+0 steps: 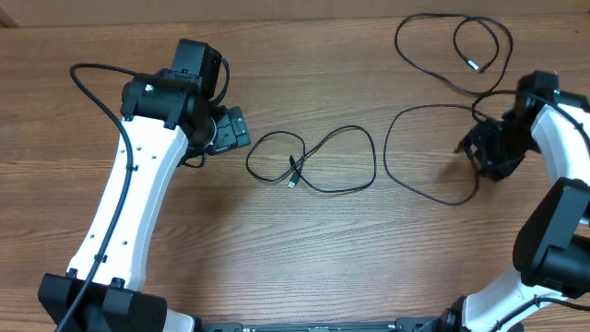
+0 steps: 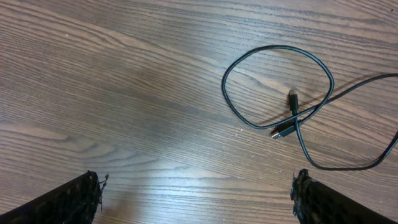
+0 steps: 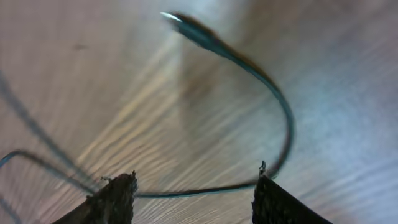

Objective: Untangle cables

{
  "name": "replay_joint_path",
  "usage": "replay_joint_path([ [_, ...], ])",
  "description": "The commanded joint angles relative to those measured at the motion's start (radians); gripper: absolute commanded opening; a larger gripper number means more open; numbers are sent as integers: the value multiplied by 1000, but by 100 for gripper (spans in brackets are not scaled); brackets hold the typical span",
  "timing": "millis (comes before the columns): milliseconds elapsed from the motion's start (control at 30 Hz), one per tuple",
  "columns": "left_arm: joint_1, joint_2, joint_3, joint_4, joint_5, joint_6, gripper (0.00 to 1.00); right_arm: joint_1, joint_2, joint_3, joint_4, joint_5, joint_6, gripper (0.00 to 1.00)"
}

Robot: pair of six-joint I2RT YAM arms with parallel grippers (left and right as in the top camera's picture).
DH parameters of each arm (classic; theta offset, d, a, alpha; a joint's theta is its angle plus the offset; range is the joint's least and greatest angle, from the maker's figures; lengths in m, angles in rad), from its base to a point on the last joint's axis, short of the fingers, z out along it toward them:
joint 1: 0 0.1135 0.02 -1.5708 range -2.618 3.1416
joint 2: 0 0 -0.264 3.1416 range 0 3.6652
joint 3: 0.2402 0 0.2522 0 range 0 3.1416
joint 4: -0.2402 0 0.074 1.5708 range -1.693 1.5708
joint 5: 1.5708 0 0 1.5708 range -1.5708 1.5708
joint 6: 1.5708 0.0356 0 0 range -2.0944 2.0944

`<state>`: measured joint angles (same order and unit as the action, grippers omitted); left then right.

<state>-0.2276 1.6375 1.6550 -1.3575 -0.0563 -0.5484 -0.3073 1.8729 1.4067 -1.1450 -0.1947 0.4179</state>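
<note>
Middle cable [image 2: 280,47] lies ahead and to the right of my left gripper [image 2: 198,190], jaws wide apart. My right gripper [image 3: 194,177], fingers apart and unclamped, straddles the right cable [image 3: 290,127].

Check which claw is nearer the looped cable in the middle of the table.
Left. The left claw sits just beside the middle cable, at its left loop. The right claw is well past its right end, by a different cable.

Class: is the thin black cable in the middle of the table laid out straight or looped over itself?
Looped: the thin black cable curls into two loops, crossing over itself between them.
</note>
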Motion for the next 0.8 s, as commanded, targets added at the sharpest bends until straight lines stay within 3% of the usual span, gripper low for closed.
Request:
replay_joint_path([
  [0,3,10,-4,-1,5,-10,100,-2,-12,-69,5,142,221,61],
  [133,3,10,-4,-2,5,-10,99,-2,-12,-134,26,221,343,60],
  [400,3,10,-4,2,5,-10,100,-2,-12,-255,112,216,371,59],
  [533,3,10,-4,5,5,-10,99,-2,-12,-292,128,216,371,54],
  [767,3,10,-4,5,5,-10,99,-2,-12,-323,186,216,371,31],
])
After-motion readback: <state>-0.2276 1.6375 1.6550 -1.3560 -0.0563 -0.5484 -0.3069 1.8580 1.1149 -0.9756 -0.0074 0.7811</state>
